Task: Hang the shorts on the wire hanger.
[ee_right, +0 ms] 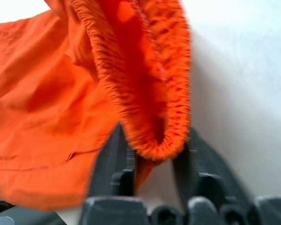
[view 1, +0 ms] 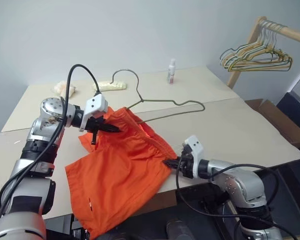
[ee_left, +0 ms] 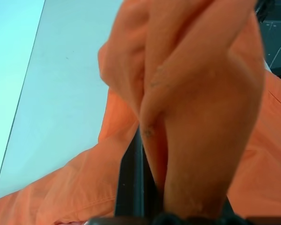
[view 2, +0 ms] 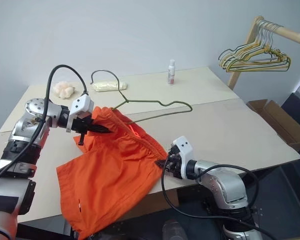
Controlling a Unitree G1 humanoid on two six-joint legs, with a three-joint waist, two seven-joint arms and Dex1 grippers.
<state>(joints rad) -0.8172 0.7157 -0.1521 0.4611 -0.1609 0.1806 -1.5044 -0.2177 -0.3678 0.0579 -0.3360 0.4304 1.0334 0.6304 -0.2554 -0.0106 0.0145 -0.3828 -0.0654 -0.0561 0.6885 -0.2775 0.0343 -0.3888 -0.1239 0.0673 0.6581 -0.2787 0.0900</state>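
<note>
The orange shorts (view 1: pixel 120 175) lie spread on the table, with one leg hanging over the front edge. My left gripper (view 1: pixel 110 129) is shut on a bunched fold of the shorts (ee_left: pixel 201 117) near the waistband's far end, lifted a little off the table. The wire hanger (view 1: pixel 165 102) is held up off the table, and one of its arms runs into the raised waistband opening. My right gripper (view 1: pixel 169 162) is at the waistband's near end. Its fingers (ee_right: pixel 110 159) stand on either side of the gathered elastic waistband (ee_right: pixel 154 117), closing on it.
A wooden rack at the far right carries a bunch of hangers (view 1: pixel 255 55). A small white bottle (view 1: pixel 171 70), a pale yellow pack (view 1: pixel 110 86) and a crumpled pale lump (view 1: pixel 65 90) sit along the table's (view 1: pixel 240 135) back. A cardboard box (view 1: pixel 275 117) stands beyond the right edge.
</note>
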